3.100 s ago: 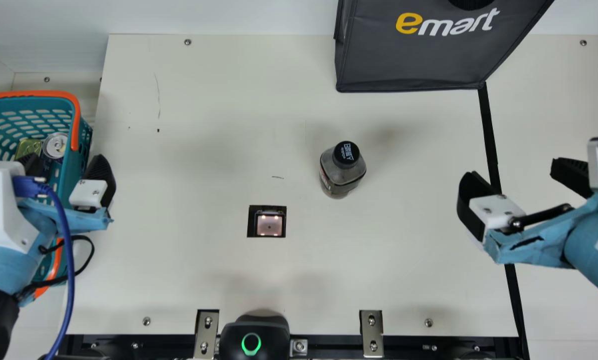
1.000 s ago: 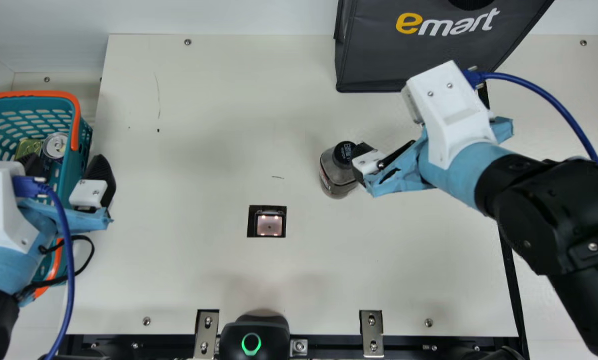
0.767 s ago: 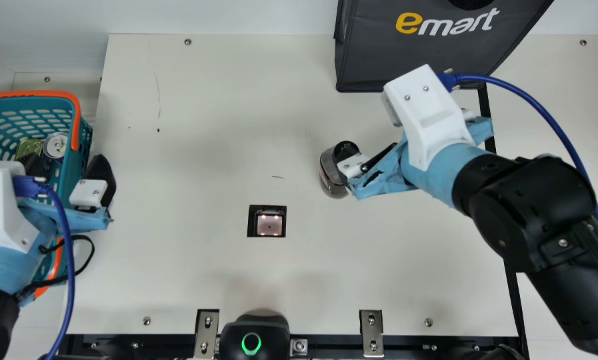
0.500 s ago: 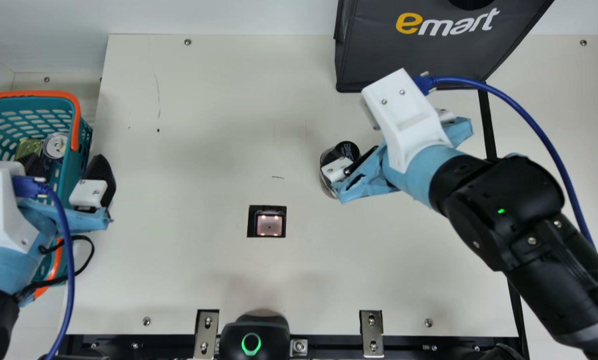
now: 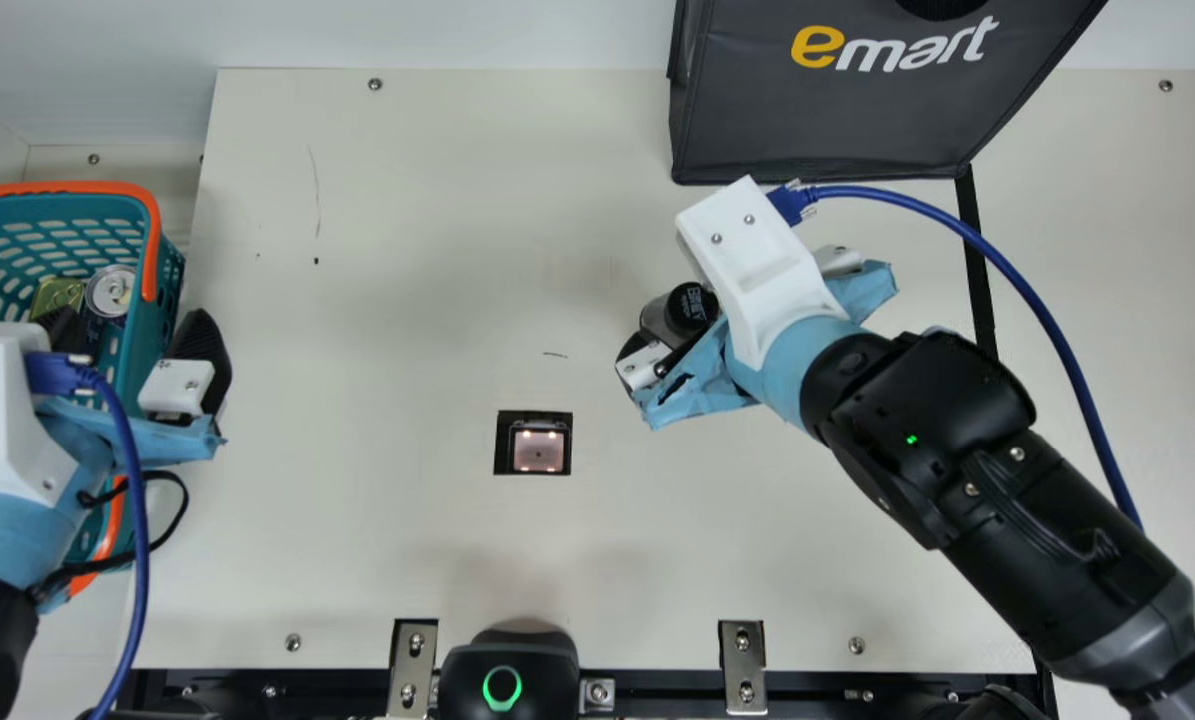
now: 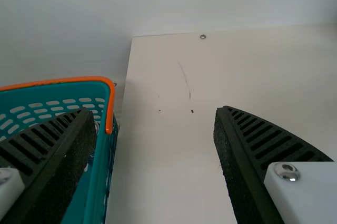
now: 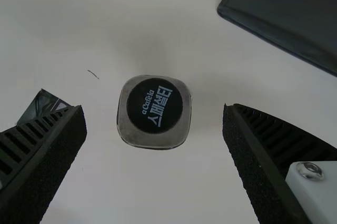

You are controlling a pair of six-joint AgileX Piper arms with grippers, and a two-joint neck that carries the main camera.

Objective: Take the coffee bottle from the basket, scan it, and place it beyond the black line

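The coffee bottle stands upright right of the table's middle, dark cap up. My right gripper is over it in the main view, fingertips hidden there. In the right wrist view the bottle is between the open fingers of my right gripper, with a gap on either side. At the left, my left gripper is open over the side of the teal basket; in the left wrist view my left gripper has nothing between its fingertips. The black line runs down the table's right part.
A square scanner window is set in the table, left of the bottle. A dark bag stands at the back right. Cans lie in the basket. A black device sits at the front edge.
My right arm has come in from the right, leftward across the black line, and its gripper is now over the bottle. My left arm and the bottle have not moved.
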